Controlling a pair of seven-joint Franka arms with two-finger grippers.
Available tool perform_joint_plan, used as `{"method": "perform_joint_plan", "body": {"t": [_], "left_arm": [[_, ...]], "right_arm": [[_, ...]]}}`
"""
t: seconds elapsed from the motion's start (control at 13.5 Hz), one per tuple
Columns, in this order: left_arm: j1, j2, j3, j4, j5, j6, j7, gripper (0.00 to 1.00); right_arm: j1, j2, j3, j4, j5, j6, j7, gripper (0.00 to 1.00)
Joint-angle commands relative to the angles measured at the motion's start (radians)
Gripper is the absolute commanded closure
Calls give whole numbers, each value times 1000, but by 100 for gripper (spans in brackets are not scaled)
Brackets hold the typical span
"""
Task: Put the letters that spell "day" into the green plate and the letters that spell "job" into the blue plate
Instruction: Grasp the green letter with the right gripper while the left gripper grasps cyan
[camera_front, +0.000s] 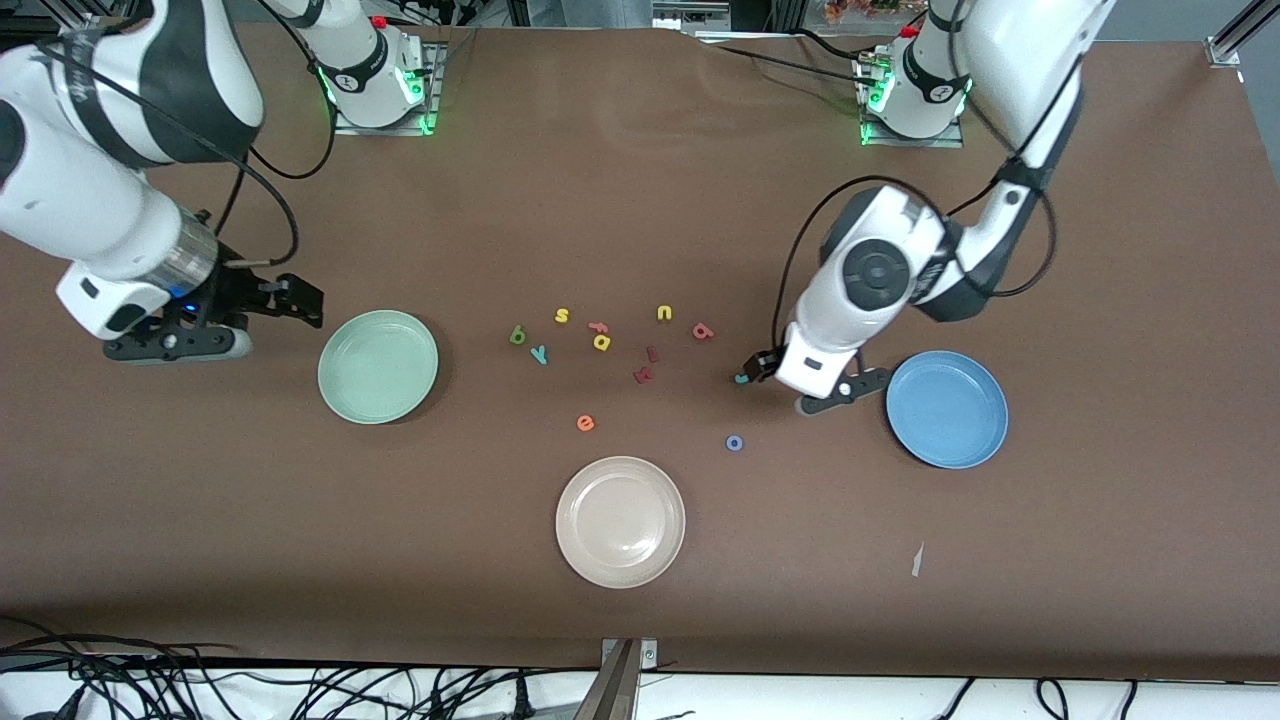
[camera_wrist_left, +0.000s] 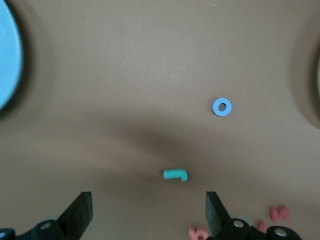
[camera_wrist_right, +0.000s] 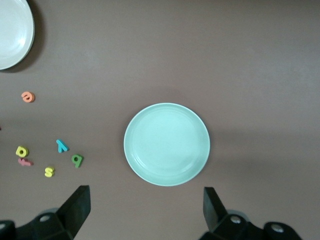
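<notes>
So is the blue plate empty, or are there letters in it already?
Empty. The blue plate shows only its bare inside, and the teal j and blue o lie on the table.

The left gripper (camera_wrist_left: 145, 215) hangs spread over the table (camera_front: 640, 200) with the j (camera_wrist_left: 175, 174) just off its fingertips, between the jaw lines — the o (camera_wrist_left: 222, 107) lies further out, the blue plate (camera_wrist_left: 7, 65) off to one side. The right gripper (camera_wrist_right: 145, 212) hangs spread beside the green plate (camera_wrist_right: 167, 144) — d (camera_wrist_right: 77, 159) and y (camera_wrist_right: 62, 145) lie outside one jaw.
</notes>
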Motion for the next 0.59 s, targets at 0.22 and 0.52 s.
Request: {"method": "perform_joint_plan", "body": {"t": [0.22,0.52], "left_arm": [[-64,135,10,41,98,88,-156,0],[-61,173,13,44,146,135,-138,0]], "right_arm": [[50,103,47,-38,12,174,110,0],[38,104,142,-238,9,415,216,0]]}}
